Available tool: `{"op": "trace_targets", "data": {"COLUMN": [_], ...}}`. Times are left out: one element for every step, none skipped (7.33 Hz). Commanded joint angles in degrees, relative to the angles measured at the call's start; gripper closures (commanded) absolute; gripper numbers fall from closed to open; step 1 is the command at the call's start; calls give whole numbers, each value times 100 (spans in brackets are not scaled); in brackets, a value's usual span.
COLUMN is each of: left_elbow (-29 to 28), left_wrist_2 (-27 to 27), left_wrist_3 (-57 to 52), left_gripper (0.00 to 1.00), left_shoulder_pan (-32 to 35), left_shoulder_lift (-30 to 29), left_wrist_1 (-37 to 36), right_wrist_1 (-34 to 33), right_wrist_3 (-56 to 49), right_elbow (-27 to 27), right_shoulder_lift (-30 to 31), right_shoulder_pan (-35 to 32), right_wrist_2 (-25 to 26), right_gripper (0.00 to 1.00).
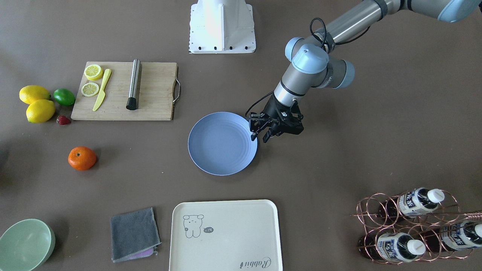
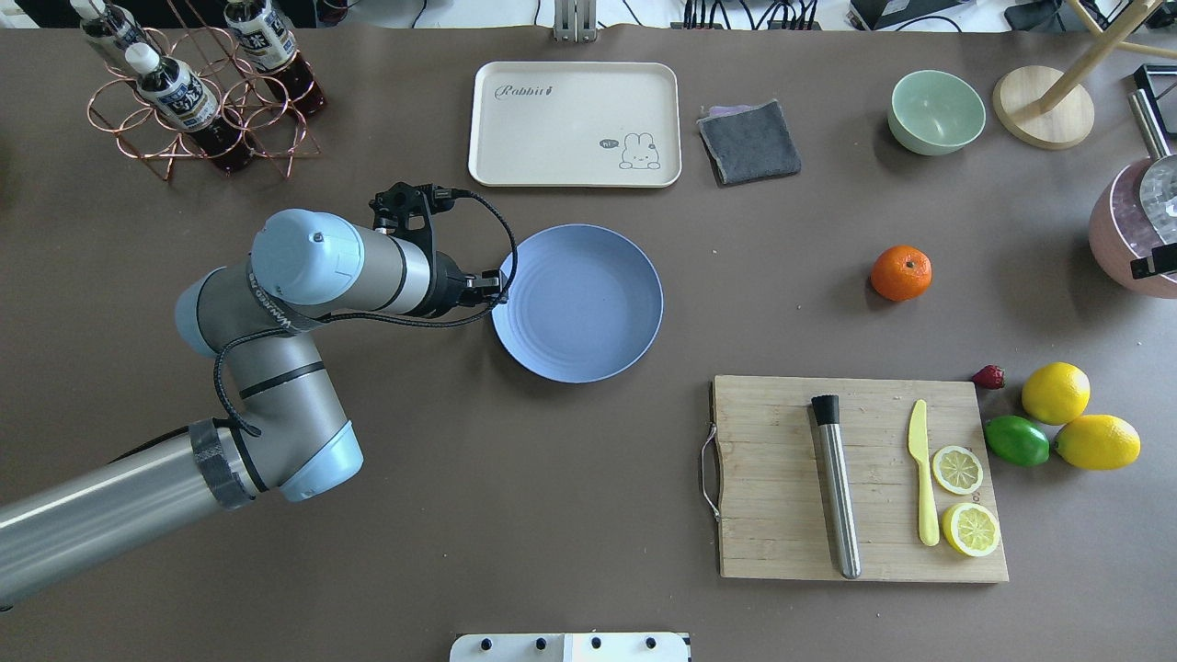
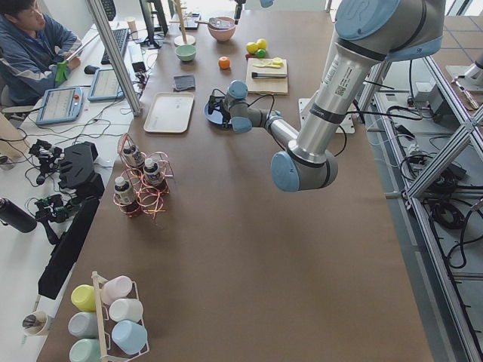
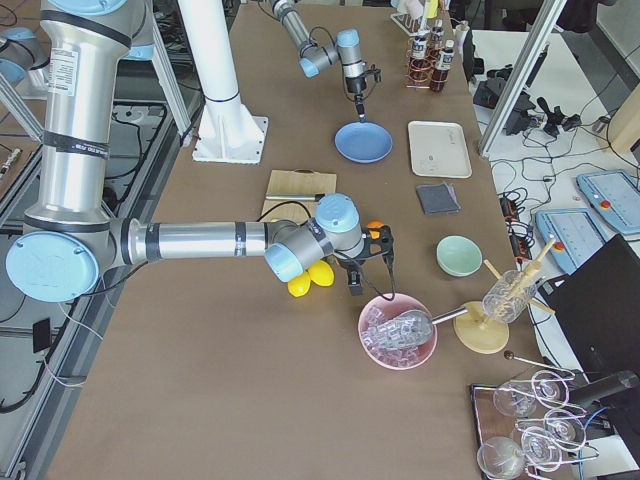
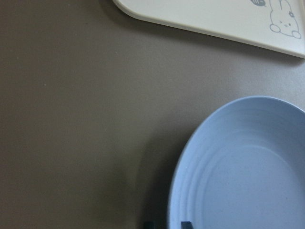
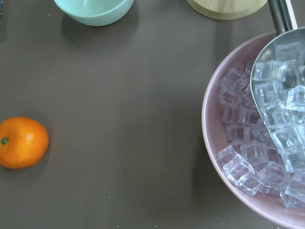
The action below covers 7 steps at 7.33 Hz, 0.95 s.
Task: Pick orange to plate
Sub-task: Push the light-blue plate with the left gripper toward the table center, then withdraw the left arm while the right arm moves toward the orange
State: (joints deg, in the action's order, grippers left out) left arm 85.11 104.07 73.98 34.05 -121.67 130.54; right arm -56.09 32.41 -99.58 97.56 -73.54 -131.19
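Overhead exterior view gives the cleanest layout: the orange point(image 2: 901, 273) sits alone on the brown tabletop point(image 2: 552, 478), well apart from the pale-blue plate point(image 2: 577, 303), so it's not on the plate yet. The wooden cutting board point(image 2: 782, 478) lies closer to the robot's side. The exterior front-facing view is the one that actually shows the left hand point(image 1: 260, 138). Its two fingers are spread apart with nothing gripped, right at the plate's rim on the side away from the orange. The left wrist-mounted view adds a close-up the others don't have: two dark fingertips point(image 5: 149, 224) peek in at the bottom edge on either side of the plate's rim, with a corner of the cream rabbit tray point(image 5: 214, 14) up top. The right hand point(image 4: 371, 280) only turns up in the exterior right view, hanging near the orange, so I can't tell whether it's released or clenched. The right wrist-mounted view shows the orange at its left edge, a pink bowl point(image 6: 212, 143) of ice cubes with a metal scoop point(image 6: 281, 71) on the right, and a green bowl point(image 6: 93, 9) at the top.
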Motion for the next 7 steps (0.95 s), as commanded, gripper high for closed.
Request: {"op": "trace_targets", "data": {"left_elbow": [477, 637, 769, 805, 788, 779, 770], "left_wrist_2": [722, 1486, 1780, 2131, 2727, 3194, 3346], "left_wrist_3": [-50, -685, -1440, -2213, -3239, -4493, -5898], "left_gripper": [2, 2, 2, 2, 2, 2, 2], "left_shoulder_pan": [703, 1387, 1855, 2416, 3187, 3917, 4595], "left_shoulder_lift": [518, 747, 1272, 1669, 1916, 1980, 1980], "left_wrist_1": [-177, -291, -293, -336, -641, -1392, -2505], "right_wrist_1": [-452, -1004, -1349, -1352, -1352, -1352, -1335], "right_wrist_3": [492, 546, 547, 782, 1237, 1502, 1592], "right_elbow": [44, 53, 140, 358, 526, 667, 781], "right_shoulder_lift": [-629, -1094, -1412, -1737, -2062, -2300, -2407], "right_shoulder_pan": [164, 295, 479, 690, 1023, 1331, 1456], "right_wrist_2": [58, 145, 311, 426, 697, 1013, 1068], "right_gripper": [0, 0, 0, 0, 0, 0, 0]}}
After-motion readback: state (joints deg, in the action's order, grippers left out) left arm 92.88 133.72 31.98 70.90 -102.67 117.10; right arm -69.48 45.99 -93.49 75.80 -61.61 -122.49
